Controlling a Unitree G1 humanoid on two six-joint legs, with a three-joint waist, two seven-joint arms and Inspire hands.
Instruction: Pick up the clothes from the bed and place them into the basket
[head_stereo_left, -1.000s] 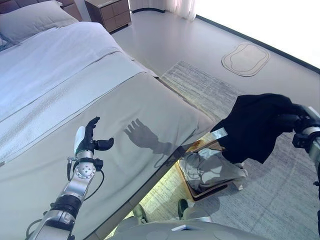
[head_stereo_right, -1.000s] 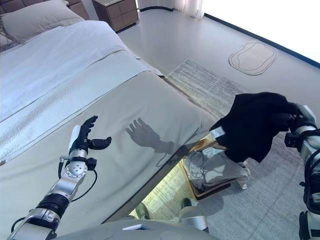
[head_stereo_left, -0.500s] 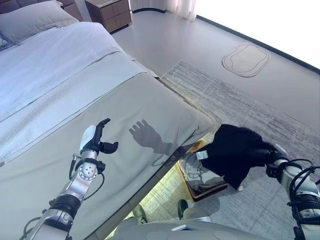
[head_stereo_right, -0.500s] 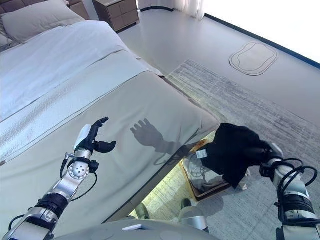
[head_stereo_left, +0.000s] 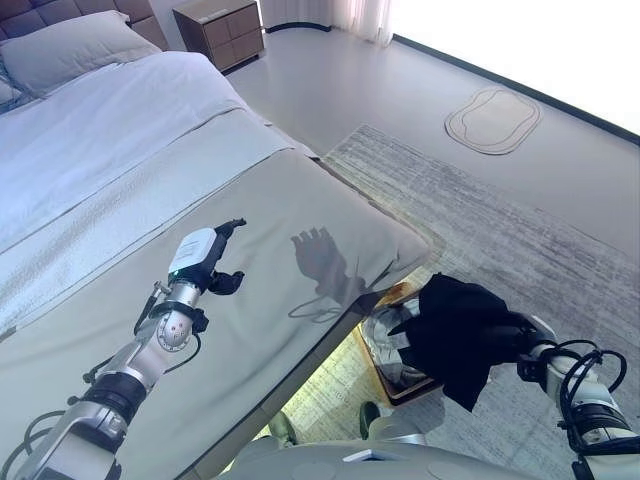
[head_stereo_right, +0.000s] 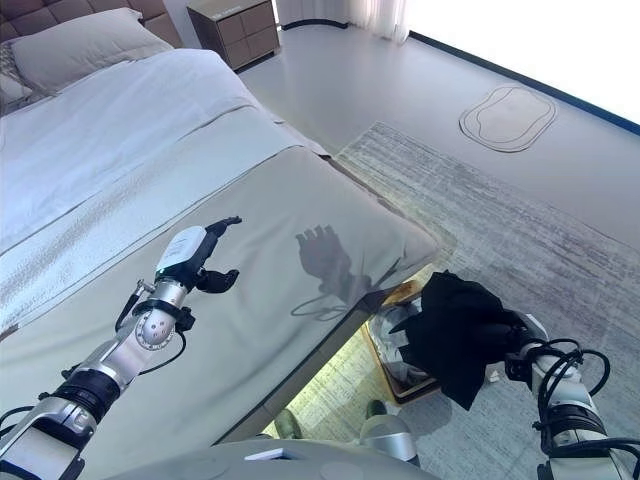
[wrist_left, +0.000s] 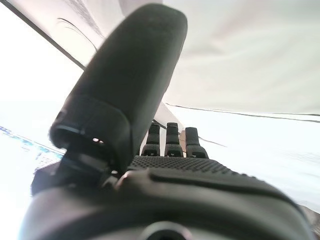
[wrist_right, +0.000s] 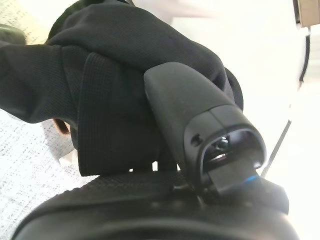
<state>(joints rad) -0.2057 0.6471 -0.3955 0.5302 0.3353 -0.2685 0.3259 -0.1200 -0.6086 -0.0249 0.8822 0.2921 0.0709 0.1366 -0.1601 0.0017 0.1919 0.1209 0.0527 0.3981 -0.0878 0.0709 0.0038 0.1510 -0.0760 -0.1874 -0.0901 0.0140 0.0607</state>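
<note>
Change: Whereas a second earlier the black garment (head_stereo_left: 455, 330) had hung high from the raised right hand (head_stereo_right: 518, 332), well above the rug, it now sat low, draped over the basket (head_stereo_left: 385, 352) beside the foot of the bed (head_stereo_left: 250, 250); half a second earlier it was already nearly this low.
Left hand shift: Since the earlier frames the left hand (head_stereo_left: 203, 262) had travelled forward and up over the grey cover, and its shadow (head_stereo_left: 322, 262) had slid toward the bed's corner.
Right arm pose: The forearm came in low from the lower right, reaching toward the basket, with the hand at the garment's right edge.
Right hand fingers: In the right wrist view the thumb (wrist_right: 195, 120) lay pressed across bunched black cloth, the fingers wrapped in the fabric, so the hand clutched the garment.
Left arm pose: The arm stretched out above the bed, hand lifted clear of the cover, its white-backed side turned up.
Left hand fingers: The fingers (wrist_left: 170, 140) stood fairly straight with the thumb apart, holding nothing.
Garment place: It hung partly over the basket's opening and partly down its near side, above light-coloured clothes (head_stereo_left: 385, 335) already inside.
Basket place: On the rug (head_stereo_left: 520, 240), just beside the bed's corner.
</note>
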